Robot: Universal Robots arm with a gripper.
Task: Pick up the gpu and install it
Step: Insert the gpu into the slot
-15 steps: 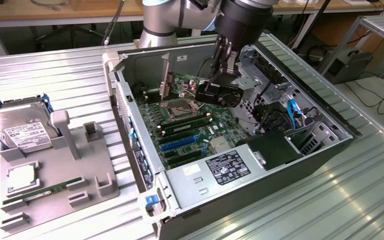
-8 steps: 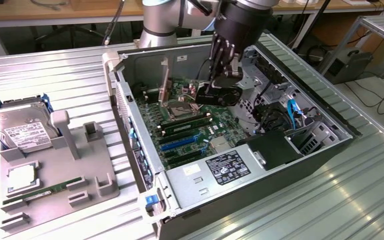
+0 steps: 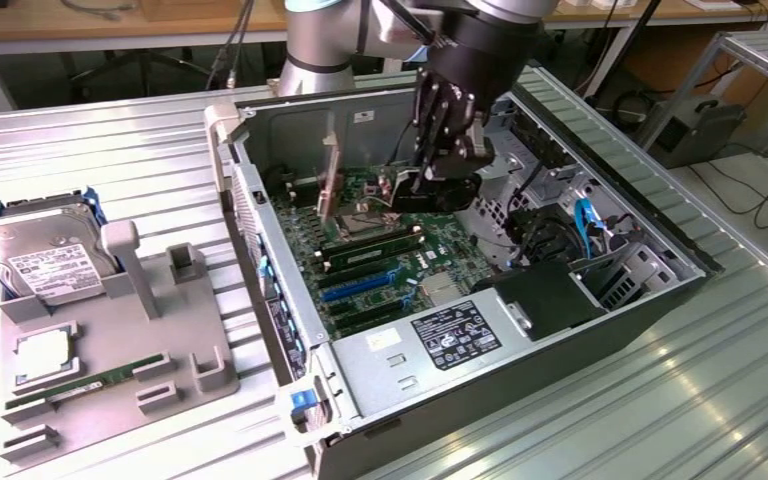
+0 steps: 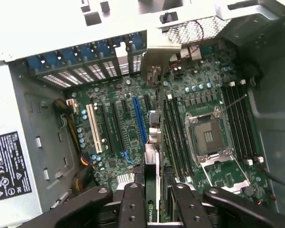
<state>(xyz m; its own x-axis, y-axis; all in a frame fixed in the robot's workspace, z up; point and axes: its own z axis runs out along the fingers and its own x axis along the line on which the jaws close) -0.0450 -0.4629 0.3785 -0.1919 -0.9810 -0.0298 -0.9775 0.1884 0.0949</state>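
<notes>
The gpu (image 4: pixel 153 209) is seen edge-on in the wrist view, a thin green-edged card running from between my fingers toward the case's rear slot openings. Its silver bracket (image 4: pixel 154 71) is at that far end. My gripper (image 4: pixel 153 202) is shut on the card, one black finger (image 4: pixel 131 206) on each side. The card stands on edge over the motherboard (image 4: pixel 199 95), between the blue slot (image 4: pixel 140 118) and the memory slots. I cannot tell whether it is seated. In the exterior view my gripper (image 3: pixel 427 185) reaches down into the open computer case (image 3: pixel 277 300) and holds the gpu (image 3: pixel 387 187).
The CPU socket (image 4: pixel 206 135) lies beside the card, and the power supply (image 3: pixel 451 335) fills the case's near end. Cables and a drive cage (image 3: pixel 584 230) crowd the exterior view's right side. A grey tray (image 3: pixel 211 375) outside holds a hard drive (image 3: pixel 37 260) and a RAM stick (image 3: pixel 91 380).
</notes>
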